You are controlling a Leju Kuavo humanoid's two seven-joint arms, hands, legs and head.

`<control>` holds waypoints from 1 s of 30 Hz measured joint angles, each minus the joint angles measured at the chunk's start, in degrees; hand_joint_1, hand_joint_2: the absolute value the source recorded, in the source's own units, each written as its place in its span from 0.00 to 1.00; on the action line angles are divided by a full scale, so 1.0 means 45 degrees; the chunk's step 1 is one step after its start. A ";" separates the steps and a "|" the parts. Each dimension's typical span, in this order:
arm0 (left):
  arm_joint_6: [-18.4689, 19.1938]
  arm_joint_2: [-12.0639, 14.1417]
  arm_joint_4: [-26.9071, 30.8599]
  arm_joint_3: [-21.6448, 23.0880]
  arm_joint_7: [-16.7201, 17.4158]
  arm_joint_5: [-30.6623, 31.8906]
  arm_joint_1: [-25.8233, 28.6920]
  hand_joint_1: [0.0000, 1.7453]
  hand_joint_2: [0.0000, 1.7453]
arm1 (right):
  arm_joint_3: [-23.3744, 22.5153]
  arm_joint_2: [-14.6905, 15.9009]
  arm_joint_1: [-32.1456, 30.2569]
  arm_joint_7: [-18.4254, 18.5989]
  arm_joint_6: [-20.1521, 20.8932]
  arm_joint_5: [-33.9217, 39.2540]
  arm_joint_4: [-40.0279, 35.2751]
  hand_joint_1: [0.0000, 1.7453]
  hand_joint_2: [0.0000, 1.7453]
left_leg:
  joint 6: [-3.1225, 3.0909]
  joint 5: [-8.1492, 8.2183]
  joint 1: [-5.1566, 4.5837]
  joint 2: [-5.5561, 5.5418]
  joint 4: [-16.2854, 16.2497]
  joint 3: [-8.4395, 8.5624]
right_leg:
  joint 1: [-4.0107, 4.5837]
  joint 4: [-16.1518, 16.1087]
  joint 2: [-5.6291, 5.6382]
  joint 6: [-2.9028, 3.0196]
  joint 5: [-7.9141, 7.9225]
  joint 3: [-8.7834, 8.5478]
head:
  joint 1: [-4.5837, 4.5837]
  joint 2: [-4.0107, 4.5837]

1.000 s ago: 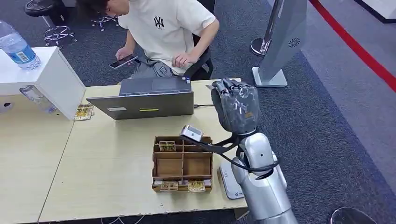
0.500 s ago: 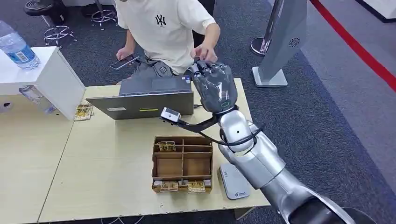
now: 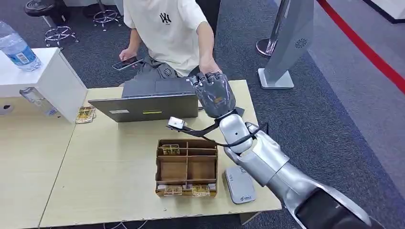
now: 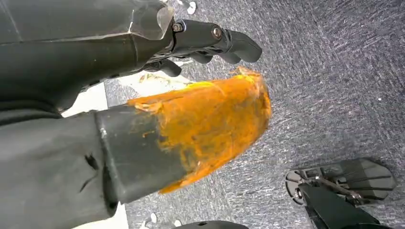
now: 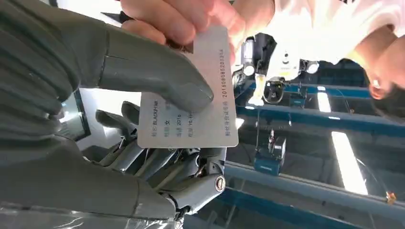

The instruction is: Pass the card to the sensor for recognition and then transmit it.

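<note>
— Where is your right hand?

— My right hand point(image 3: 215, 93) is raised over the far edge of the table point(image 3: 110, 171), just past the corner of the laptop point(image 3: 148, 106), reaching toward the person point(image 3: 167, 33) seated across from me. From my wrist I see my thumb point(image 5: 157, 78) pressing the card point(image 5: 200, 102) against my darker fingers point(image 5: 157, 164), so I am pinching it.

— Is anyone else touching the card?

— Yes. The person's hand point(image 5: 181, 19) grips the card's other end, so both of us have hold of it at once. The card is pale, with printed text and a row of digits along one edge.

— And from above?

— From my head I look at the back of my hand, and the card itself is hidden behind it. The person's arm comes down to meet my fingertips.

— Where is the sensor?

— I think it is the flat grey pad point(image 3: 239, 183) on the near right of the table, beside the wooden tray point(image 3: 186, 167) of compartments, though it is too small to be sure. My forearm passes above it.

— Your left hand?

— My left hand point(image 4: 143, 95) hangs down over grey carpet. An orange-stained thumb fills the foreground and the dark fingers point(image 4: 219, 40) are stretched out apart from it, holding nothing.
</note>
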State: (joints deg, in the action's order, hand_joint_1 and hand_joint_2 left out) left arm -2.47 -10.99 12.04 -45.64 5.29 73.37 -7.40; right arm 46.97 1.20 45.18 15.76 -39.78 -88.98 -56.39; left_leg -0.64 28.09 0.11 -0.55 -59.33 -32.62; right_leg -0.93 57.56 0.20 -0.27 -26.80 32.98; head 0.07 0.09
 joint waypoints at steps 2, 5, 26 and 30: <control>0.0000 0.0000 0.0000 0.0000 0.0000 0.0005 0.0005 0.00 0.00 | 0.0122 0.0107 0.0046 0.0243 0.0000 0.0000 0.0097 0.00 1.00 | 0.0000 0.0000 0.0000 -0.0001 0.0000 -0.0001 | 0.0000 0.0000 0.0000 0.0000 0.0000 0.0000 | 0.0000 0.0000; 0.0000 0.0005 0.0000 0.0000 0.0005 0.0005 0.0001 0.00 0.00 | 0.0326 0.0233 0.0075 0.0583 0.0000 0.0000 0.0199 0.00 1.00 | 0.0000 0.0000 0.0000 0.0001 0.0000 0.0000 | 0.0000 0.0000 0.0005 0.0001 0.0001 0.0001 | 0.0005 0.0000; -0.0369 0.0034 0.0000 -0.0039 -0.0117 -0.0267 0.0283 0.00 0.00 | -0.1254 0.0417 -0.3995 -0.0924 -0.0029 0.0000 -0.6515 0.00 1.00 | 0.0008 0.0021 0.0009 -0.0021 0.0009 -0.0016 | 0.0008 -0.0003 -0.0015 0.0001 -0.0029 0.0020 | 0.0005 0.0000; -0.0515 -0.0005 0.0000 -0.0165 -0.0189 -0.0418 0.0437 0.00 0.00 | -0.2313 -0.0375 -0.6131 -0.3306 -0.0024 0.0117 -0.8536 0.00 1.00 | 0.0013 0.0031 0.0012 -0.0022 0.0015 -0.0016 | 0.0011 -0.0003 -0.0021 0.0000 -0.0041 0.0015 | 0.0000 0.0000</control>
State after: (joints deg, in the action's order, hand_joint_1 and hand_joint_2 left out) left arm -4.79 -11.02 12.04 -46.38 4.44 71.49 -5.44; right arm 36.56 -0.49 17.59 0.88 -39.89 -88.45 -94.80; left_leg -0.58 28.22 0.16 -0.65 -59.26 -32.69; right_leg -0.88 57.55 0.11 -0.27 -26.98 33.05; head 0.07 0.09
